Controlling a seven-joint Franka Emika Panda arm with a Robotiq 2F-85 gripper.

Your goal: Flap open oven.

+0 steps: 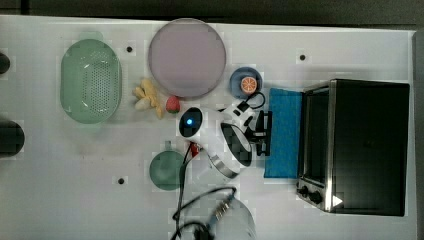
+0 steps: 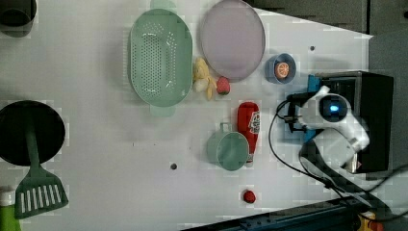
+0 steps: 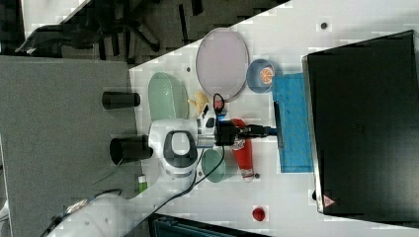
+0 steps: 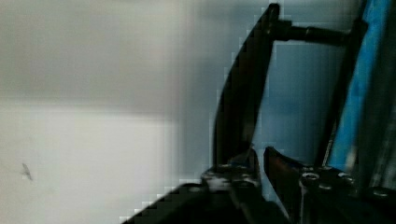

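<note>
A white table seen from above, with a black toaster oven point(image 1: 367, 145) at the top view's right edge. Its blue-tinted glass door point(image 1: 284, 132) is folded down flat toward the middle of the table, and two dark knobs point(image 1: 309, 194) sit on the silver front frame. The robot's gripper point(image 1: 263, 134) is at the door's outer edge, where the dark bar handle point(image 3: 278, 124) runs along it. In the wrist view the black fingers point(image 4: 243, 161) sit close together around that bar — clamped on it, as far as can be judged.

The oven looks heavy and rigid, unlikely to slide under a gentle pull. The door is hinged and stiff, but its pane is glass, so it probably should not be dropped or slammed. The bar handle is the sensible place to hold — narrow, firm, standing clear of the pane.

Nearby lie a green colander point(image 1: 91, 81), a pale round plate point(image 1: 187, 57), a green cup point(image 1: 166, 170) and a red ketchup bottle point(image 2: 248, 125).
</note>
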